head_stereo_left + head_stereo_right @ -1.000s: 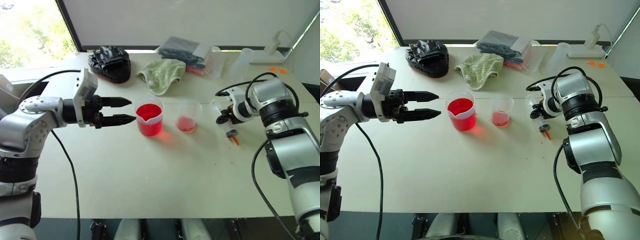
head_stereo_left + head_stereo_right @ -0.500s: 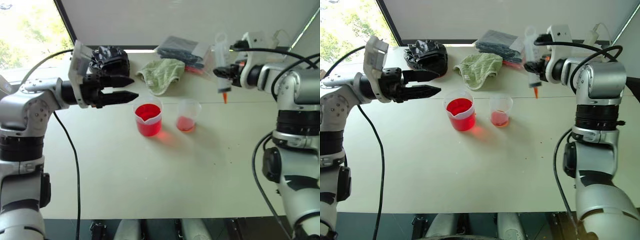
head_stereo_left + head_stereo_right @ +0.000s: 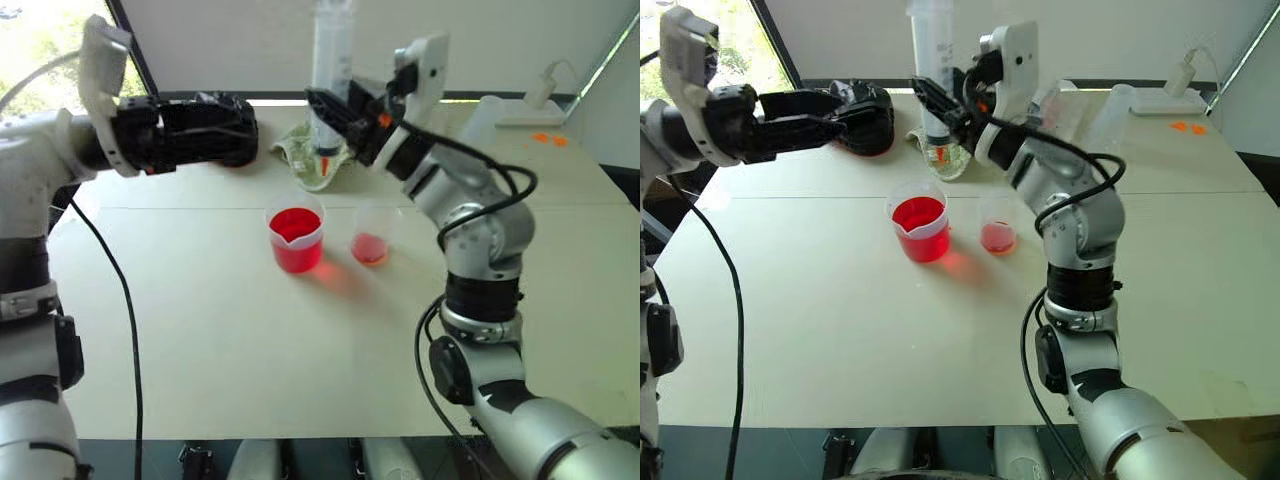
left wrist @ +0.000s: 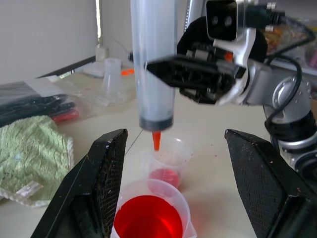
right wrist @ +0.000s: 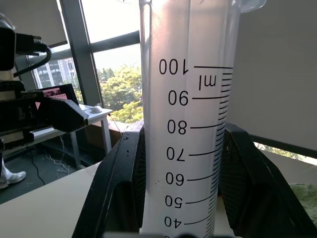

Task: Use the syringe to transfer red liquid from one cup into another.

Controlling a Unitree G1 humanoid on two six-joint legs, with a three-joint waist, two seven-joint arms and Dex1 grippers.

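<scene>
Pale and wide, the table (image 3: 200, 340) carries the task's two vessels side by side near its middle: the spouted beaker (image 3: 297, 238) deep with red liquid (image 3: 296, 226), and just beside it, on the robot's right, the narrower cup (image 3: 373, 233) with only a shallow red layer at its base. Behind them lie a green cloth (image 4: 29, 144), a black bundle (image 3: 872, 112) and a flat clear pack (image 4: 34, 99), well out of the working area. The right gripper (image 4: 163, 67) is clenched around the barrel of the syringe (image 3: 330, 70), holding it upright with the orange-red tip (image 4: 156, 140) pointing down; that posture suits dipping the tip straight into a cup, and gripping the barrel leaves the plunger end free above. The black plunger seal sits low in the barrel, which looks empty, so drawing from the beaker is probably the step ahead. The tip hangs in the air above and behind the two cups, touching neither. The left gripper (image 4: 173, 183) holds nothing, its jaws spread wide, raised level on the robot's left and aimed toward the syringe, seemingly ready to take or work the plunger; from its wrist view the beaker sits between its fingers, lower down.
</scene>
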